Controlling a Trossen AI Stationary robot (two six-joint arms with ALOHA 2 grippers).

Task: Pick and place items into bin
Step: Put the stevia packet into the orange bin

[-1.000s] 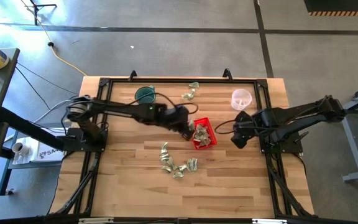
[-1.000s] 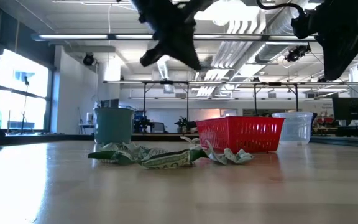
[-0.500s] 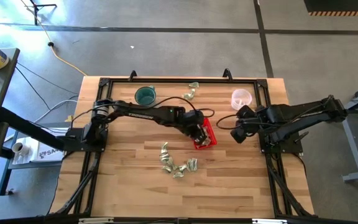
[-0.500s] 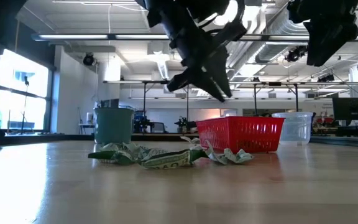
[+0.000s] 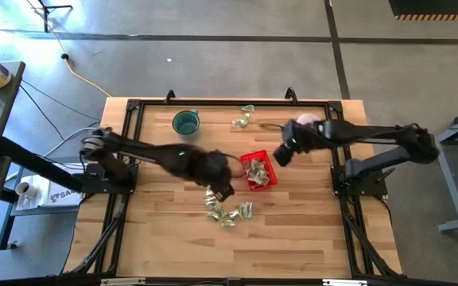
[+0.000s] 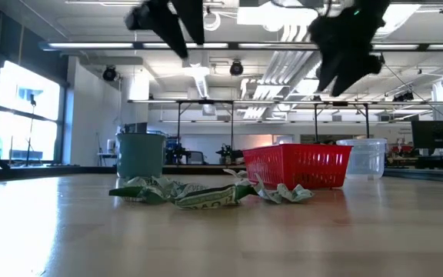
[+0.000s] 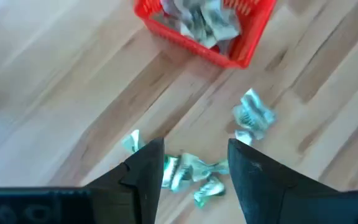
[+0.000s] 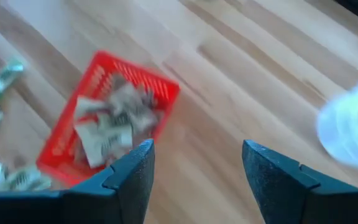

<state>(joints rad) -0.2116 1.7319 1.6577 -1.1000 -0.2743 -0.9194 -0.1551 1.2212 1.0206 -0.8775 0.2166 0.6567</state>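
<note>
The red basket (image 5: 258, 171) stands mid-table with several crumpled green-and-whitish pieces (image 7: 199, 17) inside. More pieces lie in a pile (image 5: 227, 210) toward the near edge, and one (image 5: 245, 117) lies by the far edge. My left gripper (image 5: 222, 191) hangs open above the pile (image 7: 191, 177), nothing between its fingers (image 7: 194, 149). My right gripper (image 5: 281, 154) hovers open by the basket's far right corner (image 8: 166, 90), its fingers (image 8: 197, 149) empty. Both grippers stay high above the table in the low view, the left (image 6: 171, 31) and the right (image 6: 344, 54).
A teal cup (image 5: 186, 122) stands at the far left. A clear plastic cup (image 5: 309, 122) stands at the far right, close behind my right arm. Bare wood stretches along the near edge (image 5: 229, 254).
My left gripper went over the red basket, then swung back toward the table's near edge and now hangs over the pile. My right gripper has travelled from the basket's right side toward the table's left and far edge, up to the basket's far right corner.
</note>
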